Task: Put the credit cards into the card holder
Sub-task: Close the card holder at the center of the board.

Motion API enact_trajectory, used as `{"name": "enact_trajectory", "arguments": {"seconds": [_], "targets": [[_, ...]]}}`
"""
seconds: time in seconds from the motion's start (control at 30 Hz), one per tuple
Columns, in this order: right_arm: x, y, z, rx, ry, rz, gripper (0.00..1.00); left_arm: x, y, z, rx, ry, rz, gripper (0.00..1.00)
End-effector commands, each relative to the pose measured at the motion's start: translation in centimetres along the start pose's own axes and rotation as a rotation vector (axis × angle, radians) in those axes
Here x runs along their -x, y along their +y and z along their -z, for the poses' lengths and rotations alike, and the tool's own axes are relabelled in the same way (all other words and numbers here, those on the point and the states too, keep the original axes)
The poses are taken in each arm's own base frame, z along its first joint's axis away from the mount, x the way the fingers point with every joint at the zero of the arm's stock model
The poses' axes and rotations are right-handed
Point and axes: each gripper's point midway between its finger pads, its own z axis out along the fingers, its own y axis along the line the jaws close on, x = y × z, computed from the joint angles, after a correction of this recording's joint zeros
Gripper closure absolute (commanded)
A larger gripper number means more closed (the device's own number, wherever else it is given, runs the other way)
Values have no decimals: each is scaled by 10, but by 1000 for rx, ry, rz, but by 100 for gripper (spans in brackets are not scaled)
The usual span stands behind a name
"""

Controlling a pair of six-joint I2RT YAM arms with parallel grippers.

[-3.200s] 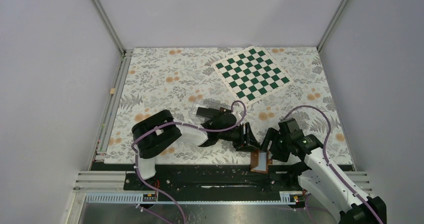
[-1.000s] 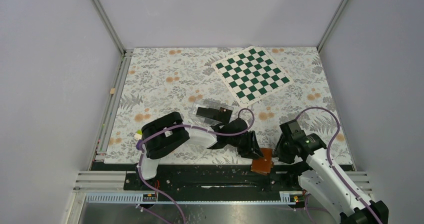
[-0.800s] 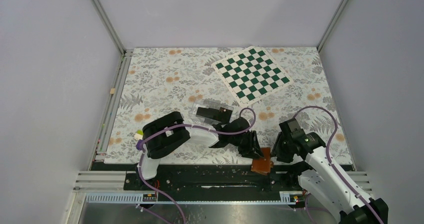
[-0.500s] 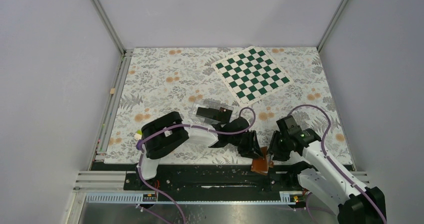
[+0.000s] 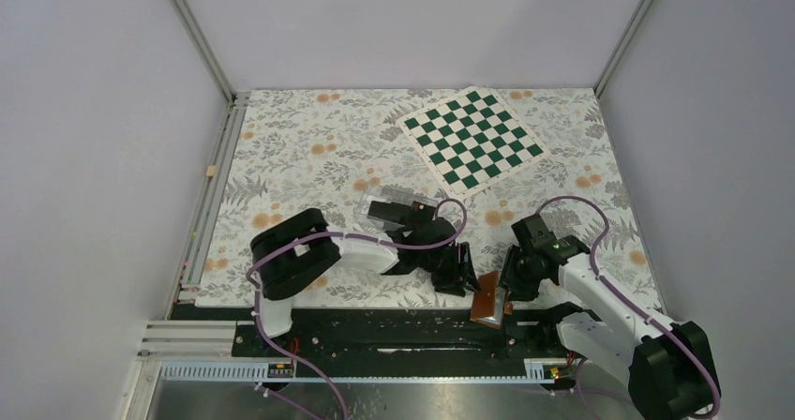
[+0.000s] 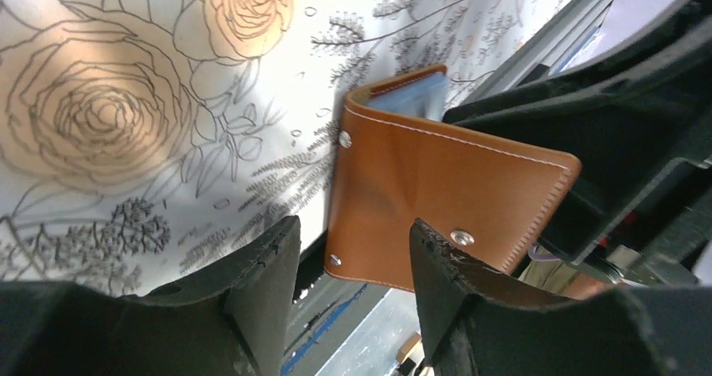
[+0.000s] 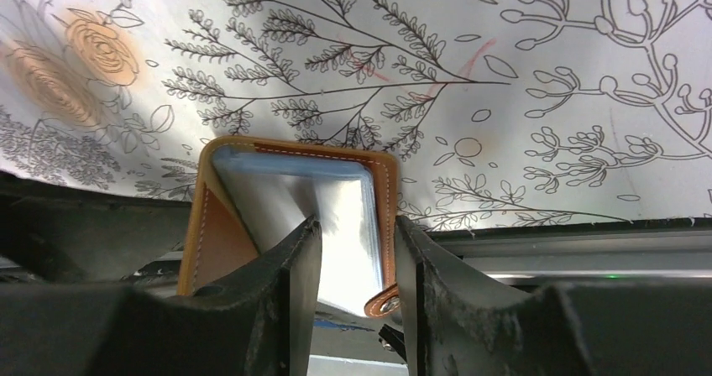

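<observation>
Tan card holder [image 5: 486, 296] stands tilted, half open, at the table's [image 5: 309, 139] near edge, its clear sleeves [image 7: 344, 216] and one cover between the right gripper's still-open, closing fingers. Facing its outer cover, the left gripper [image 6: 353, 229] gapes, grasping nothing.

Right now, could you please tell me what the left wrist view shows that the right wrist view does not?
Left wrist only: the tan outer cover and snap studs of the card holder, beyond the open left gripper. Right wrist only: the holder's opened inside, with the right gripper still part open at its clear sleeves. Both: the card holder, tilted over the floral cloth.
</observation>
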Motion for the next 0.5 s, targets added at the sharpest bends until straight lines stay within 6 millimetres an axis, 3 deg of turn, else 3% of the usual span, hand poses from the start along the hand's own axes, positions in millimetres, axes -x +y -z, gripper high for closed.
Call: {"name": "enact_trajectory", "arguments": {"seconds": [0.0, 0.3, 0.47], "targets": [[0, 0, -3, -7, 7, -6, 56, -8, -5, -13, -71, 66, 20, 49], [-12, 30, -9, 140, 113, -29, 61, -5, -10, -20, -119, 66, 45, 52], [-13, 46, -13, 206, 148, -58, 62, 4, -8, -10, -129, 6, 55, 55]]}}
